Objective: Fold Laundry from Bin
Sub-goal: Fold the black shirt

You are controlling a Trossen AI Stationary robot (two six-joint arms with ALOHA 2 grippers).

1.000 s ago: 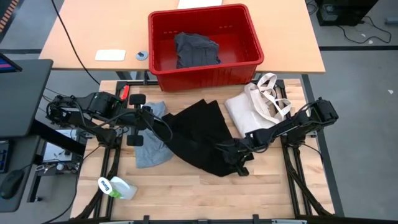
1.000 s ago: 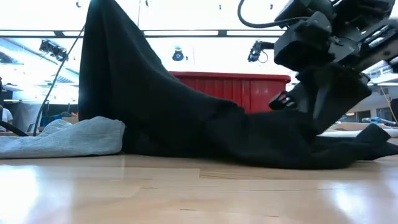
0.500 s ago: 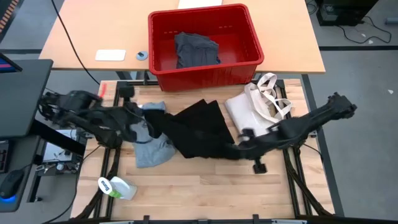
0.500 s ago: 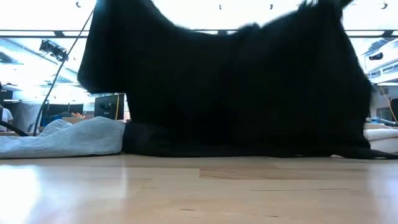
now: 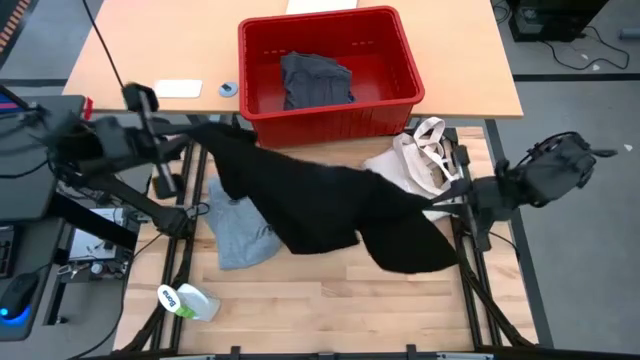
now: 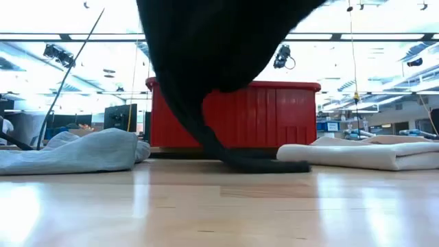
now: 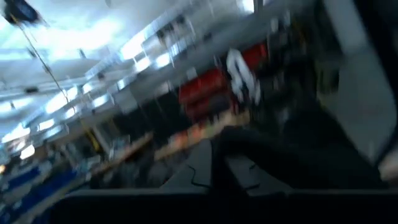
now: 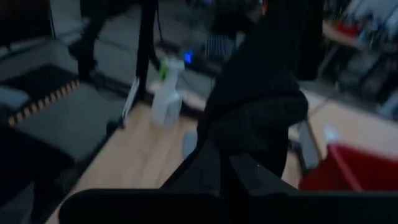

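A large black garment [image 5: 330,205] hangs spread between my two grippers above the table. My left gripper [image 5: 192,131] is shut on its far-left end and my right gripper [image 5: 462,198] on its right end. In the low view the black garment [image 6: 219,62] drops from above and its lowest tail [image 6: 271,165] lies on the table. A light grey T-shirt [image 5: 238,238] lies crumpled on the table under its left part. The red bin [image 5: 400,105] stands at the far edge with a dark grey garment [image 5: 316,80] in it. My left gripper holds the black garment by its upper left end [image 5: 208,134], coming about level from the table's left. The fingers themselves are blurred. The cloth runs from there down toward the right, sagging, lifted off the table at this end. My right gripper holds the garment's right end [image 5: 446,207], coming from the table's right and slanting slightly down. In the right wrist view bunched black cloth [image 8: 261,99] hangs just ahead of the fingers. A loose flap [image 5: 415,250] droops below this end.
A cream tote bag [image 5: 415,165] lies at the table's far right, partly under the garment. A spray bottle [image 5: 186,301] lies near the front left corner. A second table behind carries the bin and a white pad [image 5: 177,88].
Both grippers have risen fast, the left toward the table's far left, the right toward the right edge. The black garment, which lay heaped in the middle of the table, is now lifted and spread out between them; only a tail trails on the table.
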